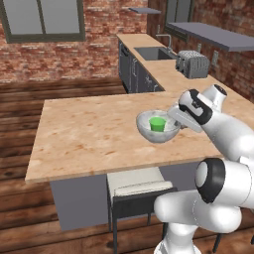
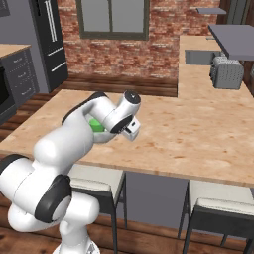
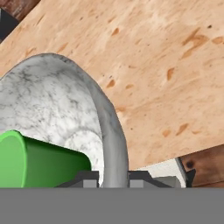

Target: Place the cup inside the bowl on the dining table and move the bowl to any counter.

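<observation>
Your inventory, all placed relative to the bowl:

Bowl (image 1: 158,128): round, pale grey speckled, glossy. You see it above the dining table (image 1: 89,134), apparently raised a little off the wood-look top near the table's near edge; whether its base touches the top cannot be told for certain.

Cup (image 1: 158,123): bright green, inside the bowl. In the hand view the cup (image 3: 39,159) stands upright on the bowl's bottom.

Gripper (image 3: 113,178): at the bowl's rim on the side toward the arm. In the hand view you find one finger tip (image 3: 86,178) inside the wall and the other outside it, the jaws narrowed onto the rim, pinching the bowl.

Stool (image 1: 136,186): pale-cushioned, dark-framed, below the bowl under the table's near edge.

Counter (image 1: 163,67): beyond the bowl, running back along the brick wall, with grey fronts.

Toaster (image 1: 193,63): silver, on that counter, well apart from the bowl.

Sink (image 1: 151,53): set into the counter, further behind the bowl than the toaster.
</observation>
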